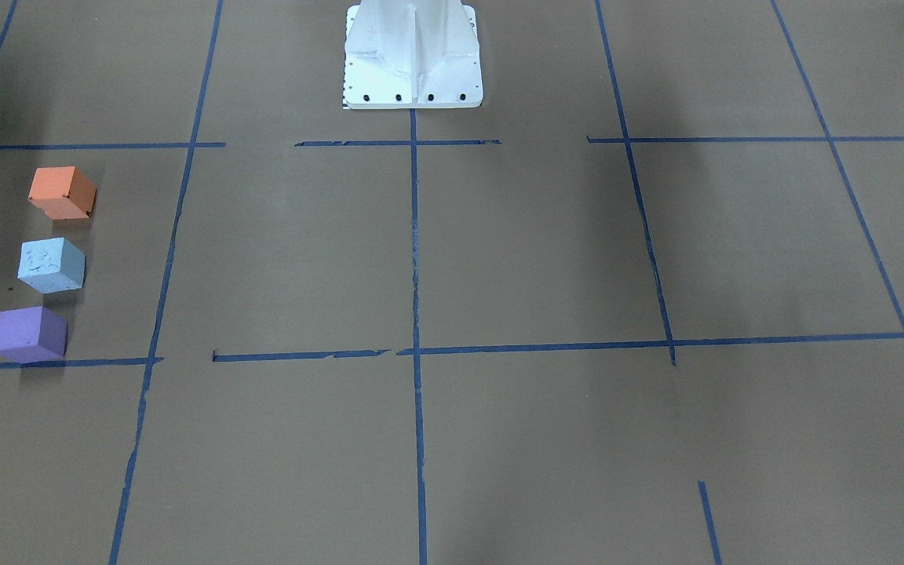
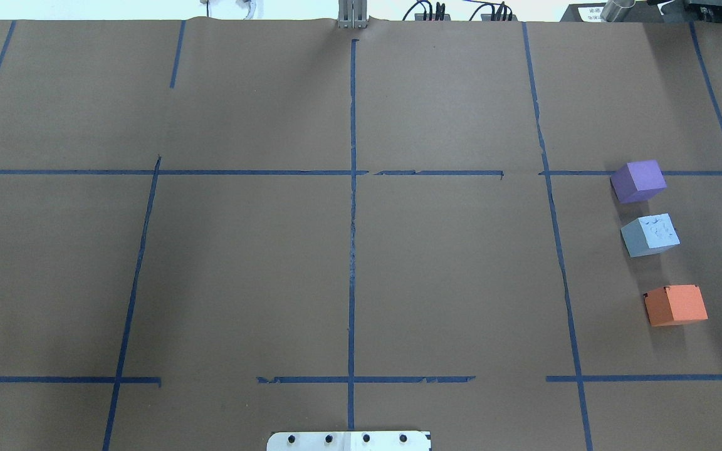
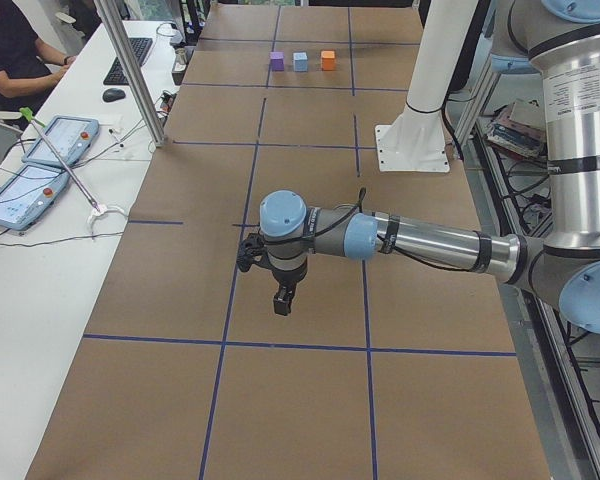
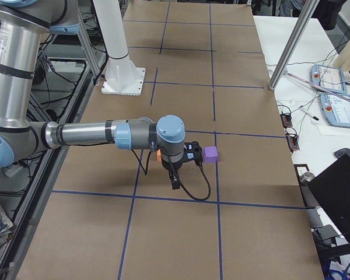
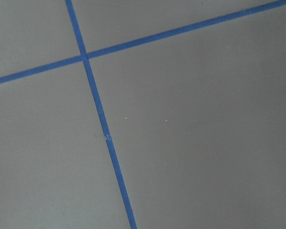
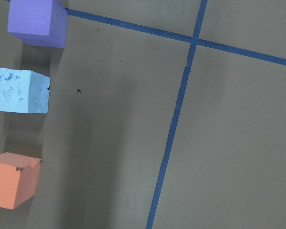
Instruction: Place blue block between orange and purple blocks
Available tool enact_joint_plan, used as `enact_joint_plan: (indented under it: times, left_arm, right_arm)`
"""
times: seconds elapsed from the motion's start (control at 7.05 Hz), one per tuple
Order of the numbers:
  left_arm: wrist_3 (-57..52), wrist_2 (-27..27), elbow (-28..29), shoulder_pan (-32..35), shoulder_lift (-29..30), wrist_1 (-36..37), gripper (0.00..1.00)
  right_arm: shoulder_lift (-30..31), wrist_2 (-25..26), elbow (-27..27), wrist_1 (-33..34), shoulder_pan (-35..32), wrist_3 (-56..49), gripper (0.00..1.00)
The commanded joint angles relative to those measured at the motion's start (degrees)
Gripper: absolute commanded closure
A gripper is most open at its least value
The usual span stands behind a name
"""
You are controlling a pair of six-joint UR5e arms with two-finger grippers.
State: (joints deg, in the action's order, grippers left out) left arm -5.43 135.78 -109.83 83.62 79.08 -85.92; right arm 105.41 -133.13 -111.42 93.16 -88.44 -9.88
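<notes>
An orange block point(image 1: 62, 192), a light blue block point(image 1: 52, 264) and a purple block point(image 1: 30, 333) stand in a row on the brown table, the blue one in the middle with small gaps on both sides. The overhead view shows the same row: purple point(image 2: 638, 180), blue point(image 2: 650, 235), orange point(image 2: 675, 305). The right wrist view shows all three at its left edge, with blue point(image 6: 16, 90) in the middle. My right gripper point(image 4: 175, 182) hangs near the row, toward the table's end. My left gripper point(image 3: 282, 306) hangs far from the blocks. I cannot tell whether either is open or shut.
The white robot pedestal point(image 1: 413, 55) stands at the table's middle rear. Blue tape lines point(image 2: 352, 250) divide the brown paper into squares. A side table with tablets point(image 3: 50, 140), a keyboard and a seated person runs along the far side.
</notes>
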Motion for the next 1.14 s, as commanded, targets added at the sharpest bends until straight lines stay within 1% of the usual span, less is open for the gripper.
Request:
enact_joint_plan:
  times: [0.0, 0.28, 0.43, 0.99]
  left_arm:
    - [-0.1, 0.1, 0.6, 1.0, -2.2, -0.1, 0.00]
    - [0.1, 0.7, 1.4, 1.3, -2.4, -0.3, 0.00]
    - [0.2, 1.5, 1.5, 2.7, -2.4, -0.5, 0.00]
    - [0.2, 1.2, -0.3, 4.3, -1.2, -0.6, 0.00]
  right_arm:
    - [0.2, 0.8, 0.2, 0.1, -0.2, 0.0, 0.00]
    - [-0.1, 0.5, 0.3, 0.1, -0.1, 0.0, 0.00]
    - [-0.1, 0.4, 0.1, 0.0, -0.1, 0.1, 0.00]
    - [-0.1, 0.2, 0.9, -0.3, -0.1, 0.8, 0.00]
